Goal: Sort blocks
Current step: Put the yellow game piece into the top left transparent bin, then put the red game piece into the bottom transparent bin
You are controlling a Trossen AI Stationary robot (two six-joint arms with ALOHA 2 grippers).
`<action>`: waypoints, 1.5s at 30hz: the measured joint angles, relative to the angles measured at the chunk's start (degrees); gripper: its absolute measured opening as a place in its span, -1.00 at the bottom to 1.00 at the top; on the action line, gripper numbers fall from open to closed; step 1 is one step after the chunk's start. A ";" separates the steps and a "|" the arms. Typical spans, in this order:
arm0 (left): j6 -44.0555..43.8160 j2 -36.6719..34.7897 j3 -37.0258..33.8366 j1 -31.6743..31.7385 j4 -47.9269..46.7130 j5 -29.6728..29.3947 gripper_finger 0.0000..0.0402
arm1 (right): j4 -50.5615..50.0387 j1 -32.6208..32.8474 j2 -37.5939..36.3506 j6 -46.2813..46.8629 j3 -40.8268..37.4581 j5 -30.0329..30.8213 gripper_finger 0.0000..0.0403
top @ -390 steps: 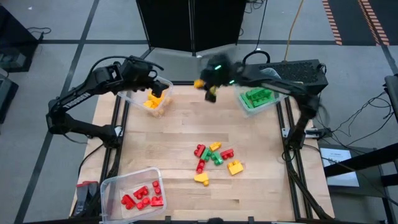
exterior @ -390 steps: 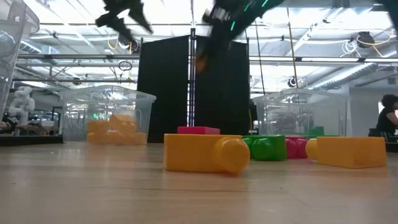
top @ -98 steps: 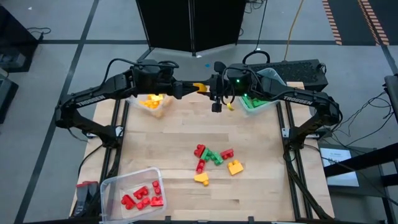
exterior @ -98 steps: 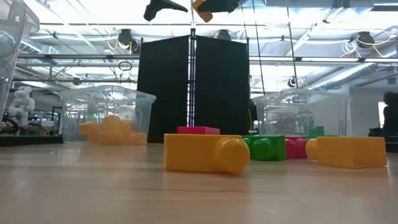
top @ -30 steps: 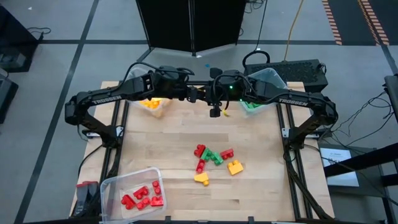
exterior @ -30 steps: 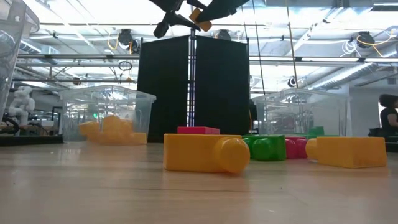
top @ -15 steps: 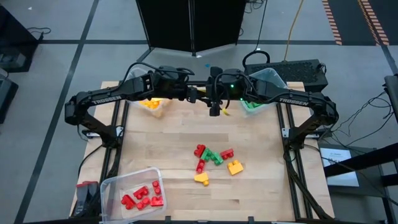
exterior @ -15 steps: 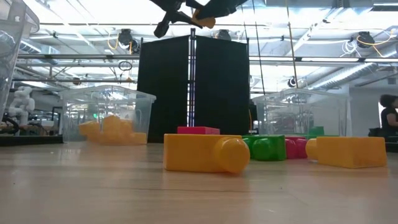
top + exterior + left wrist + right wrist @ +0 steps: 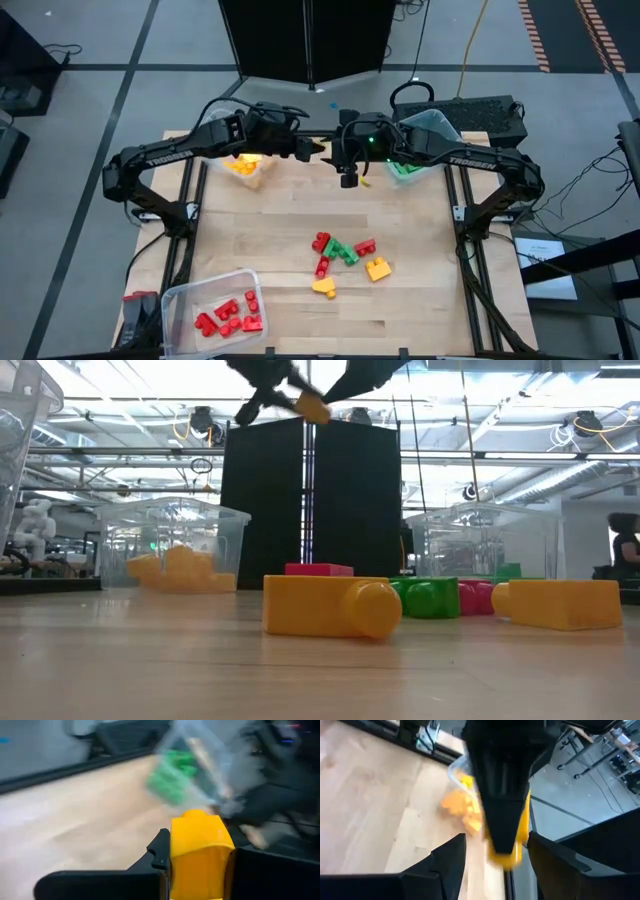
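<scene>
High above the table's far middle, my left gripper (image 9: 200, 862) is shut on a yellow block (image 9: 201, 840), seen small in the low view (image 9: 312, 406). My right gripper (image 9: 499, 856) faces it from the right. It is open, its fingers standing on either side of the block (image 9: 512, 842) without touching it. In the high view the two grippers meet tip to tip, left (image 9: 319, 151) and right (image 9: 342, 160). Loose red, green and yellow blocks (image 9: 345, 255) lie on the table's near middle. My left gripper pinches the yellow block by two opposite sides (image 9: 175, 865) between its two fingers. The block's rounded stud end (image 9: 200, 817) sticks out past the fingertips. The fingers come from the table's left, slanting a little downward. The block is lifted well clear of the table.
A clear bin of yellow blocks (image 9: 245, 166) stands at the far left and a bin of green blocks (image 9: 410, 160) at the far right. A bin of red blocks (image 9: 215, 312) sits at the near left corner. Bare wood lies between the bins and the loose pile.
The yellow block has passed from my right gripper to my left: the left fingers have shut on it and the right fingers have opened off it. The block has since shifted slightly down and toward the table's left.
</scene>
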 joint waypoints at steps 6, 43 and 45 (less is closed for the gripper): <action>0.61 0.00 -0.02 2.55 -9.66 -4.49 -0.83 | -2.93 -0.28 0.00 -0.63 0.00 0.92 0.03; 10.85 -0.72 -0.04 7.92 -45.77 -16.34 0.24 | -35.70 6.25 -0.33 8.58 0.00 -22.10 0.04; 10.73 -0.72 -0.04 4.82 -44.45 -15.18 0.24 | -35.64 9.04 -0.33 9.31 0.00 -22.10 0.04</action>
